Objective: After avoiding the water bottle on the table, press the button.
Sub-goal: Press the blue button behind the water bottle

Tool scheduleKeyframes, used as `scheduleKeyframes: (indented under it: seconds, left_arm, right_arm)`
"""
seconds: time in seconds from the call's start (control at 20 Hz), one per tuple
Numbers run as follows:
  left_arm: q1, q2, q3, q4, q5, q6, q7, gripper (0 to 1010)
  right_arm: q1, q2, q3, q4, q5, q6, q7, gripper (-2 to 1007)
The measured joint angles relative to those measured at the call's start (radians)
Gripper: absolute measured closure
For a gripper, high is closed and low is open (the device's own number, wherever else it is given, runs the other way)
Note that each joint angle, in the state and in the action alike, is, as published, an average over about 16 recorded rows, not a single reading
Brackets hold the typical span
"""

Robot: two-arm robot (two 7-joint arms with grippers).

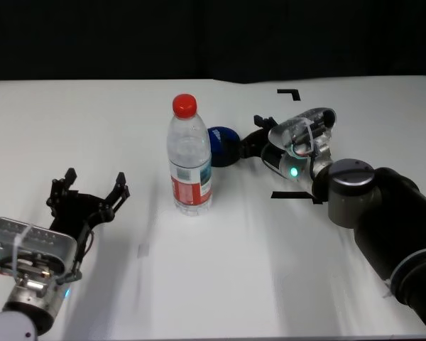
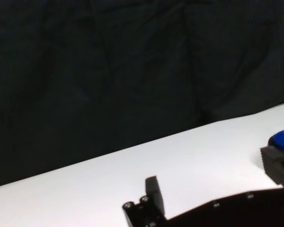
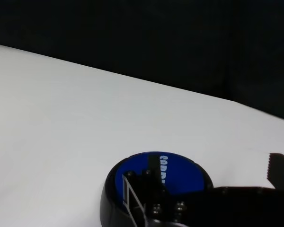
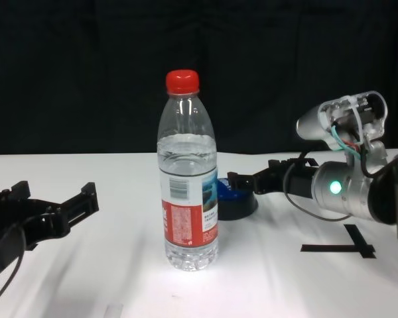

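The water bottle stands upright mid-table, clear with a red cap and a red-and-white label; the chest view shows the bottle in full. Just behind it and to the right sits the low blue button on its black base, partly hidden by the bottle. My right gripper has come in from the right and is open. In the right wrist view one of its fingers lies over the button. My left gripper rests open at the near left, far from both.
The white table carries black tape marks at the far right and under my right forearm. A dark curtain backs the table's far edge. The bottle stands between my two arms.
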Motion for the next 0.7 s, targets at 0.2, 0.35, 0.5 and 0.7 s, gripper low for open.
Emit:
scheduleKeyframes:
  seconds: [0.2, 0.35, 0.5, 0.7]
  left_arm:
    - [0.000, 0.000, 0.000, 0.000, 0.000, 0.000, 0.000, 7]
    - [0.000, 0.000, 0.000, 0.000, 0.000, 0.000, 0.000, 7]
    - [0.000, 0.000, 0.000, 0.000, 0.000, 0.000, 0.000, 7]
    - [0.000, 0.000, 0.000, 0.000, 0.000, 0.000, 0.000, 7]
  right_arm:
    - [0.004, 0.000, -0.001, 0.009, 0.000, 0.001, 0.002, 2]
    - [0.007, -0.001, -0.001, 0.016, 0.000, 0.001, 0.004, 2]
    - [0.011, -0.001, -0.002, 0.025, 0.000, 0.000, 0.005, 2]
    - [0.016, -0.003, -0.002, 0.035, -0.002, -0.002, 0.007, 2]
